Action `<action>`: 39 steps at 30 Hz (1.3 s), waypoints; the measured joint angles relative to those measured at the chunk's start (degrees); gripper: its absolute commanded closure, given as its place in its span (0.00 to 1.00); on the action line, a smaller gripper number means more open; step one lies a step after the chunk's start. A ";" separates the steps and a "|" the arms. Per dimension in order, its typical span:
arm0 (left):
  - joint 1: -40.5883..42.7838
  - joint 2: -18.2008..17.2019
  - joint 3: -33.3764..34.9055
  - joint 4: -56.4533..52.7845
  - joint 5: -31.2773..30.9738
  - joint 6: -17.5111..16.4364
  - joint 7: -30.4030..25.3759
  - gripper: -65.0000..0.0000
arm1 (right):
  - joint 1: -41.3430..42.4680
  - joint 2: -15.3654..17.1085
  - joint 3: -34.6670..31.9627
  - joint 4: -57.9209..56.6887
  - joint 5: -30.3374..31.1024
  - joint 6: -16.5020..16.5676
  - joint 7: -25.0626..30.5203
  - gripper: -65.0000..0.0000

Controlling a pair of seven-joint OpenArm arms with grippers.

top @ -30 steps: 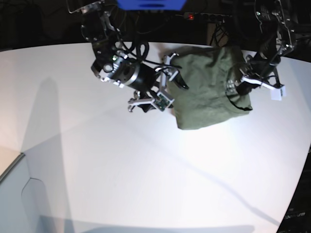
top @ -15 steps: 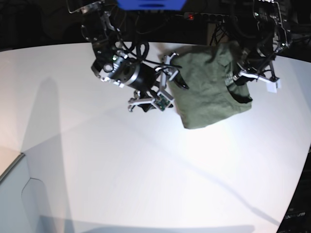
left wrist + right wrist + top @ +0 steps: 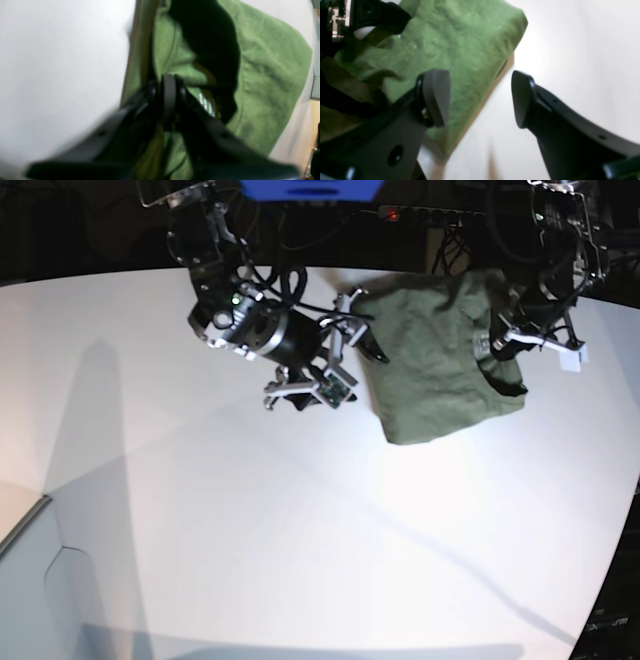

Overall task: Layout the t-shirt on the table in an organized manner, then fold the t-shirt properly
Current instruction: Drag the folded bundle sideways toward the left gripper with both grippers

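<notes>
While the left wrist view blurs, the left gripper [image 3: 167, 100] pinches the olive t-shirt [image 3: 270, 82] near its collar. Right wrist: the right gripper [image 3: 480, 97] gapes wide, empty. Base: the shirt [image 3: 430, 375] hangs bunched from the left gripper, partly lifted off the white counter [image 3: 300, 520].

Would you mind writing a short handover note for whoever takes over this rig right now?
Left claw: pads nearly together at the collar side of the t-shirt; it grips the cloth.
Right claw: open, empty, at the shirt's other edge, one finger over the cloth.
Shirt: a bunched, roughly rectangular bundle at the far side of the table.
Done: shirt appears already folded over into a bundle.
Left: confirm the fold is tidy, neaten the collar end.
</notes>
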 measured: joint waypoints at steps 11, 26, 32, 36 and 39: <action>3.23 0.63 -0.22 6.91 2.03 1.42 1.25 0.56 | 0.00 0.00 -0.22 0.00 -0.02 0.02 -0.02 0.41; 5.09 4.72 -5.35 16.13 2.91 2.27 1.99 0.56 | 0.35 0.00 -0.26 -0.11 -0.02 0.02 -0.09 0.41; 5.86 4.63 -5.33 16.98 2.89 2.25 1.95 0.56 | 0.76 -0.15 -0.24 -0.11 0.00 0.02 -0.02 0.41; 6.45 4.59 -5.44 15.87 3.32 2.43 1.97 0.56 | 0.76 -0.15 -0.20 -0.13 0.00 0.00 0.00 0.41; 6.43 4.61 -5.44 15.28 3.32 2.40 1.95 0.56 | 0.79 -0.15 -0.20 -0.13 0.00 0.00 0.00 0.41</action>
